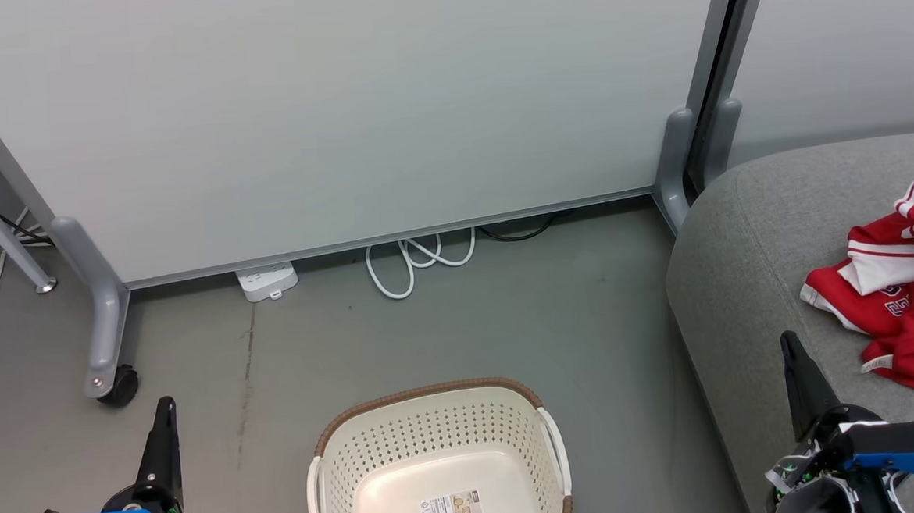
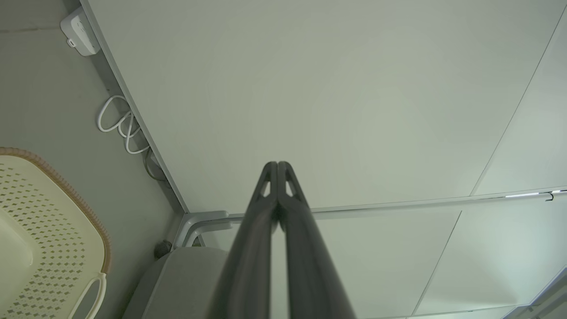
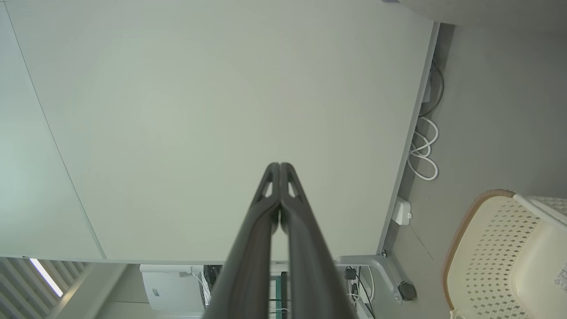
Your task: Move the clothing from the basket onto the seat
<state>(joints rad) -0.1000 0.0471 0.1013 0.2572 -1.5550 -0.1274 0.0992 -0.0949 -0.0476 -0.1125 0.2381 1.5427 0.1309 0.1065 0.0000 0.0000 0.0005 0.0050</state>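
The cream-white basket [image 1: 404,447] with a brown rim stands on the floor at the bottom centre, holding nothing but a paper label. The red clothing [image 1: 909,295] with white striped trim lies bunched on the light-grey seat [image 1: 747,272] at the right. My left gripper [image 1: 166,405] points up at the lower left, shut and holding nothing, left of the basket. My right gripper [image 1: 788,342] is shut too, over the seat's front edge, left of the clothing. The wrist views show each pair of fingertips pressed together, the left gripper [image 2: 277,165] and the right gripper [image 3: 280,165], with the basket [image 2: 53,230] [image 3: 487,248] off to one side.
A large white partition panel [image 1: 340,106] on grey wheeled feet [image 1: 105,337] stands behind the basket. A white power strip [image 1: 267,280] and a coiled white cable [image 1: 414,263] lie at its base. Grey floor [image 1: 275,375] surrounds the basket.
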